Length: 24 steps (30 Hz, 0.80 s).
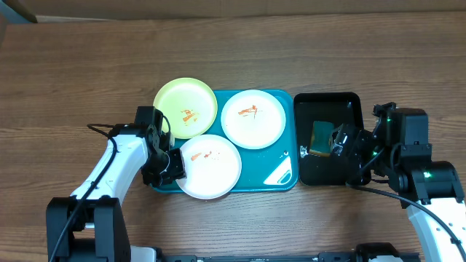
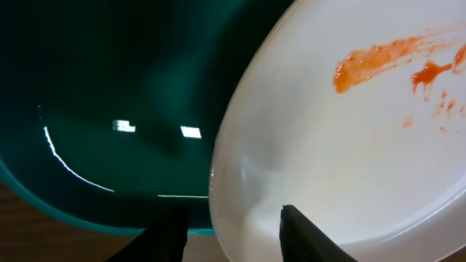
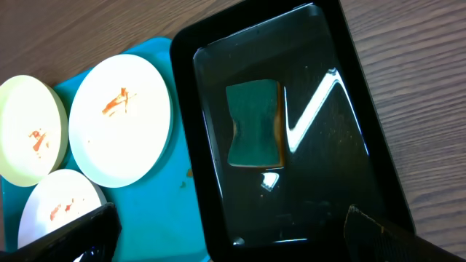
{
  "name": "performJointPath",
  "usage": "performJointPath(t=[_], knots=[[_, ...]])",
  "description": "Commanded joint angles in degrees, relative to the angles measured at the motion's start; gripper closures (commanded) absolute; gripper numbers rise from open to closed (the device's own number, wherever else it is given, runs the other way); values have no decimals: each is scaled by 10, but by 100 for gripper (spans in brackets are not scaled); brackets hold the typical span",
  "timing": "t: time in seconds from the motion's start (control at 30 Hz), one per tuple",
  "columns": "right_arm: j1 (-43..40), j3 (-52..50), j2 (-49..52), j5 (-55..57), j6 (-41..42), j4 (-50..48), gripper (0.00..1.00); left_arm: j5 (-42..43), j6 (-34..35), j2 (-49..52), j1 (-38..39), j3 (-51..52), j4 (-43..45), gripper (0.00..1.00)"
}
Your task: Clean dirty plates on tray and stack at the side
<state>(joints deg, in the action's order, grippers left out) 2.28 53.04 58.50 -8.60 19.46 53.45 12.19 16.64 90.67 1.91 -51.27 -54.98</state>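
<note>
The big brown wooden table lay under both arms. The large shiny blue-green plastic tray sat below the left gripper, and it reached out to the side of the right gripper. A smaller black plastic tray was right under the right jaws. One round white plate with orange smears had its edge between the left jaws, which stood partly open around it. A second smeared white plate and a pale yellow-green plate lay farther off. A green sponge lay just ahead of the right jaws, which stood wide open and held nothing.
</note>
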Motion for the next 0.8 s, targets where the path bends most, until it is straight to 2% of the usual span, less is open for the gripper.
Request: performJointPath(t=[0.0,0.2,0.43,0.5,0.63,0.7,0.77], knots=[[-1,16,-2,-1,1,-2,0,-8,12,5,4,5,2,59],[-1,16,-2,-1,1,-2,0,-8,12,5,7,5,5,56],[-1,16,-2,-1,1,-1,0,-36,23,20,35,6,7,58],[-1,16,-2,-1,1,-1,0,-36,23,26,40,6,9,61],[-1,16,-2,-1,1,-1,0,-36,23,38,45,6,10,74],[-1,16,-2,-1,1,-1,0,-36,23,42,45,6,10,76],[-1,16,-2,-1,1,-1,0,-36,23,43,45,6,9,85]])
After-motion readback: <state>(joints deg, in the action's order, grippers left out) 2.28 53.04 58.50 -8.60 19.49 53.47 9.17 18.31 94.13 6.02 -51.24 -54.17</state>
